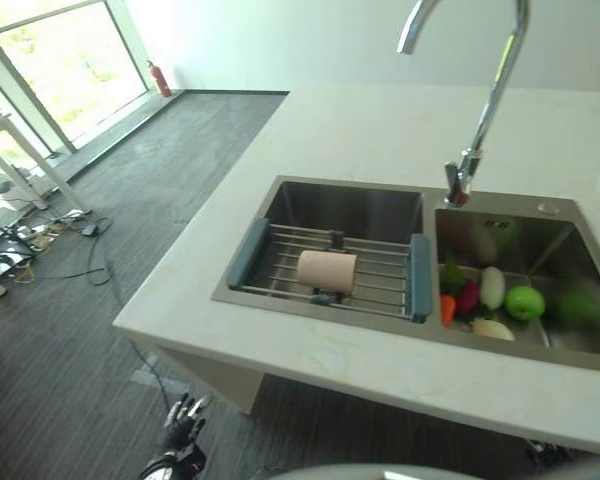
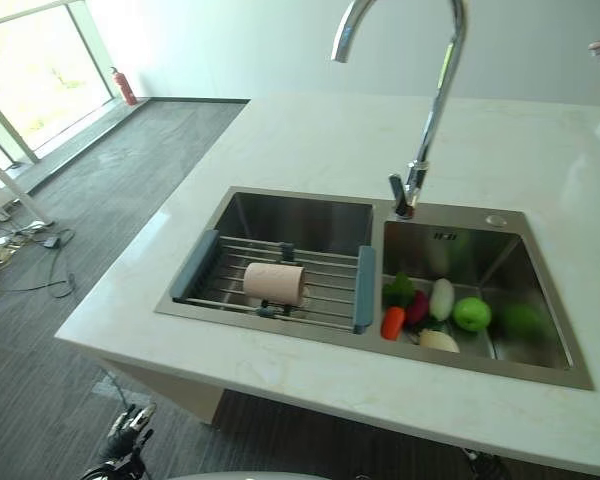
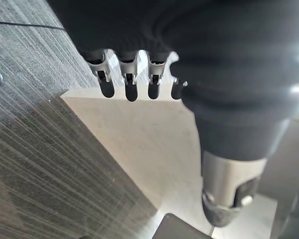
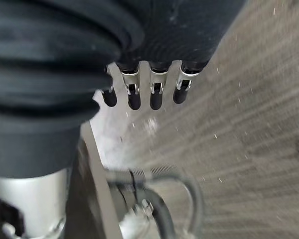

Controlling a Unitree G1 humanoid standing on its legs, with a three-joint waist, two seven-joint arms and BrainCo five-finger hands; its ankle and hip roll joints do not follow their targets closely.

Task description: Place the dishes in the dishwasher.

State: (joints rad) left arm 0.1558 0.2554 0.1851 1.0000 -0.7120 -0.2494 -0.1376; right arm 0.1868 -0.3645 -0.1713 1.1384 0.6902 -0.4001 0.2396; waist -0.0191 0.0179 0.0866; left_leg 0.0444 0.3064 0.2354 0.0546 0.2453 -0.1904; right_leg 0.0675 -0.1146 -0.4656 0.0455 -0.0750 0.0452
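My left hand [image 1: 183, 425] hangs low by the floor, fingers relaxed, empty. The cup [image 1: 327, 270] lies on its side on the rack [image 1: 420, 278], up ahead and rightward. My right hand [image 4: 144, 94] is likewise slack and empty.

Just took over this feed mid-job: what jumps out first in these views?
A double sink is set in a pale countertop under a tall curved faucet. A pink cup lies on its side on the wire rack across the sink's left basin; colourful fruit and vegetables fill the right one. The left hand hangs low over the floor.
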